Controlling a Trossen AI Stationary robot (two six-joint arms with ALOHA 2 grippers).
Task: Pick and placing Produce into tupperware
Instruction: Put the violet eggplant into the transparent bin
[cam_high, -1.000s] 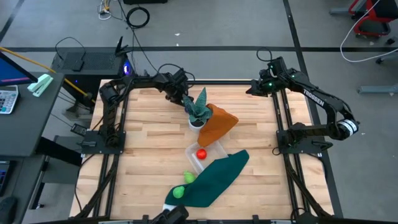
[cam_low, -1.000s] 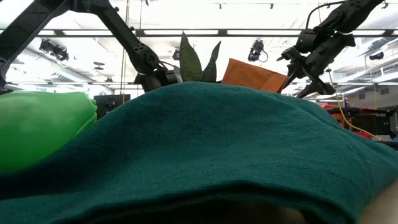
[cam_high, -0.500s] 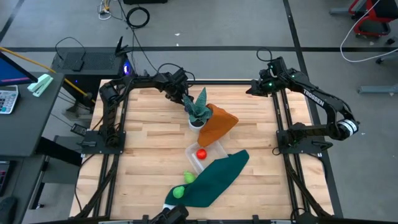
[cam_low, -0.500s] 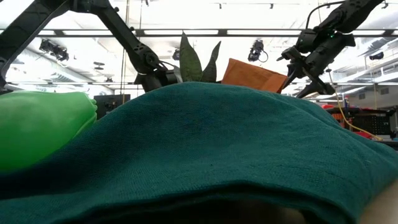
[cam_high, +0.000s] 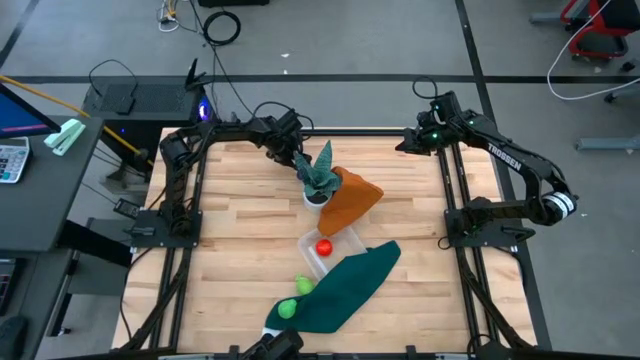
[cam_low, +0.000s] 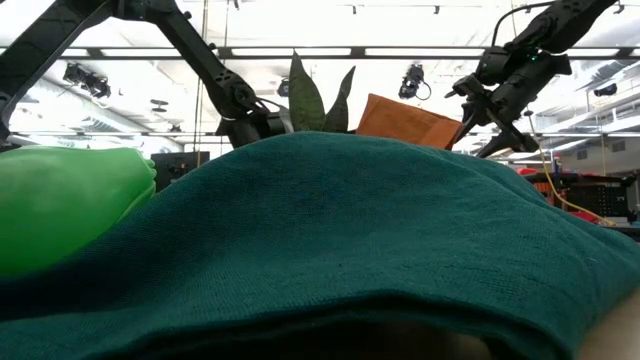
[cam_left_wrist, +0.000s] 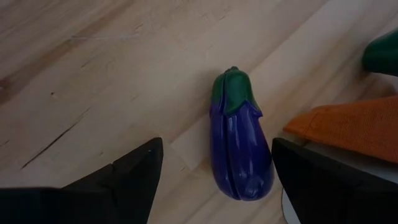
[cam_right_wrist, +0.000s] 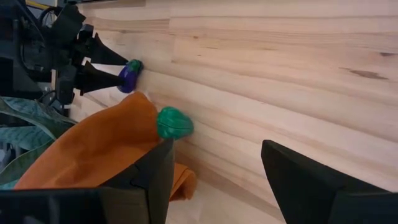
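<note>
A purple eggplant (cam_left_wrist: 239, 146) lies on its side on the wooden table (cam_high: 240, 230), next to the white plant pot (cam_high: 316, 197). My left gripper (cam_left_wrist: 216, 144) is open and tipped down over it, one finger on each side, and touches nothing that I can see. The clear tupperware (cam_high: 340, 240) sits mid-table with the red ball (cam_high: 324, 248) inside. Two green pieces (cam_high: 287, 309) lie by the dark green cloth (cam_high: 348, 283). Another green piece (cam_right_wrist: 174, 122) rests against the orange cloth (cam_right_wrist: 106, 143). My right gripper (cam_high: 408, 143) hangs open above the far right corner.
The spiky potted plant (cam_high: 320, 170) stands right beside my left gripper (cam_high: 297, 162), and the orange cloth (cam_high: 352, 198) is draped next to it. The dark green cloth (cam_low: 340, 250) fills the low view. Bare wood lies at the table's left.
</note>
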